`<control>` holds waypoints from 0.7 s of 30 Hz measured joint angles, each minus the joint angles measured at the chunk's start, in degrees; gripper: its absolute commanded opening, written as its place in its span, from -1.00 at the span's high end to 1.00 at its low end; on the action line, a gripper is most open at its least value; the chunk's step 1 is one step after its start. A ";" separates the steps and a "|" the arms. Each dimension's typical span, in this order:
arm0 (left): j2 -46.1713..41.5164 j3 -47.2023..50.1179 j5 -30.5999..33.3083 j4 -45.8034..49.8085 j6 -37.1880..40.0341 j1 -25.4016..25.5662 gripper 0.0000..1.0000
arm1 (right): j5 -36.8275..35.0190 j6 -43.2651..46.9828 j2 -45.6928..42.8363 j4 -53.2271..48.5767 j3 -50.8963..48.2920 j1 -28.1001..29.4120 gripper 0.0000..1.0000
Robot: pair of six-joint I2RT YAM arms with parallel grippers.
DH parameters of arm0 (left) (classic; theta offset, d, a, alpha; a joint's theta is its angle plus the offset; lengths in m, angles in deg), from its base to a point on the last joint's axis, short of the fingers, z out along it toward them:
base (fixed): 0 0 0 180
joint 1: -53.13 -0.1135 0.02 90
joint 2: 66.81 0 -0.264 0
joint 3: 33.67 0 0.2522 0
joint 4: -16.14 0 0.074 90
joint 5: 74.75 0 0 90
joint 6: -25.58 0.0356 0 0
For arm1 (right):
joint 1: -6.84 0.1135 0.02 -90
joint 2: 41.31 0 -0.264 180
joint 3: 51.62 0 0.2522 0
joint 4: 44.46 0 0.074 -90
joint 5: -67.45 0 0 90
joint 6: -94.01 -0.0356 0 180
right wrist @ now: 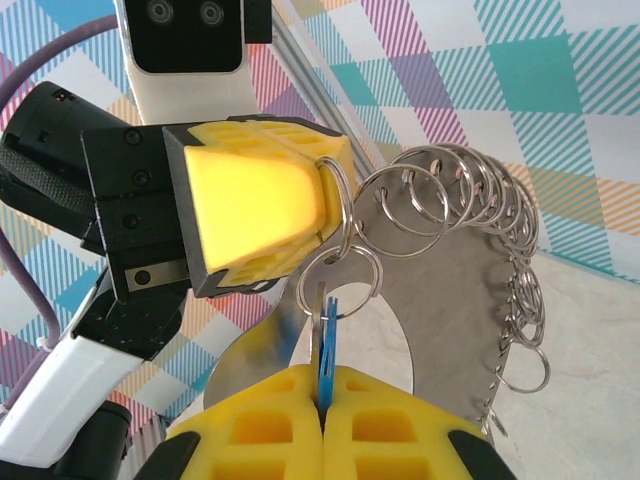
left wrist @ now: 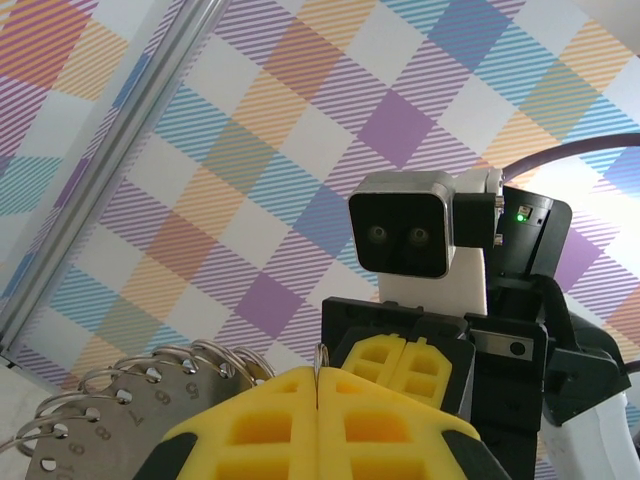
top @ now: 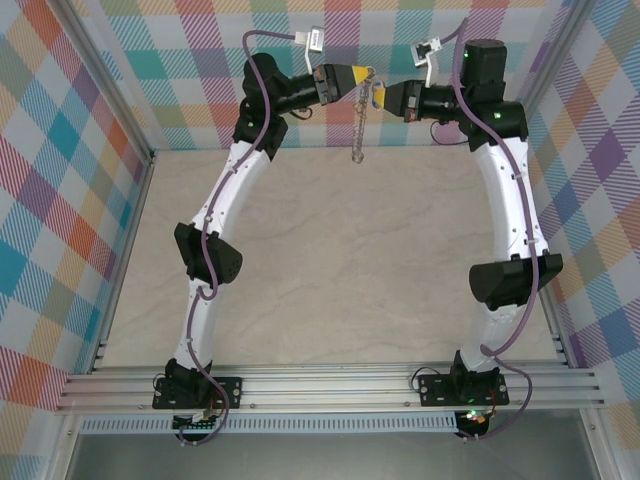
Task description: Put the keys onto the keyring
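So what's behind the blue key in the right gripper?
Behind the key, a small split ring and a grey metal plate edged with more rings, held by the left gripper. The key's lower part is hidden between the right gripper's fingers.

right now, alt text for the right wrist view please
The right gripper, shut on the blue key, holds it upright, head end at a small ring. Facing it, the left gripper pinches the keyring, a metal plate edged with many split rings.

Blue key (right wrist: 329, 345) stands upright, head end at the hanging keyring (right wrist: 430, 270)
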 measured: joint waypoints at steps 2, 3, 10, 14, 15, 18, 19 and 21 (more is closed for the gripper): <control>0.00 -0.02 -0.13 0.61 0.55 0.00 1.00 | -0.09 0.24 0.13 -0.90 0.52 -0.04 1.00; 0.00 -0.02 -0.24 0.83 0.70 0.00 1.00 | -0.20 0.44 0.26 -1.40 0.94 -0.07 1.00; 0.00 -0.02 -1.05 1.05 1.33 0.00 1.00 | -0.96 1.44 1.25 -3.52 3.15 -0.79 1.00; 0.00 -0.02 -1.16 1.25 1.55 0.00 1.00 | -1.09 1.44 2.51 -4.55 4.81 -1.03 1.00; 0.00 -0.02 -1.18 1.29 1.55 0.00 1.00 | -1.09 1.44 2.78 -4.74 5.18 -1.05 1.00; 0.00 -0.02 -1.18 1.42 1.53 0.00 1.00 | -1.05 1.42 3.63 -5.16 6.36 -1.11 1.00; 0.00 -0.02 -1.18 1.42 1.53 0.00 1.00 | -1.05 1.40 3.87 -5.16 6.75 -1.11 1.00; 0.00 -0.02 -1.20 1.40 1.51 0.00 1.00 | -1.07 1.38 4.26 -5.18 7.50 -1.14 1.00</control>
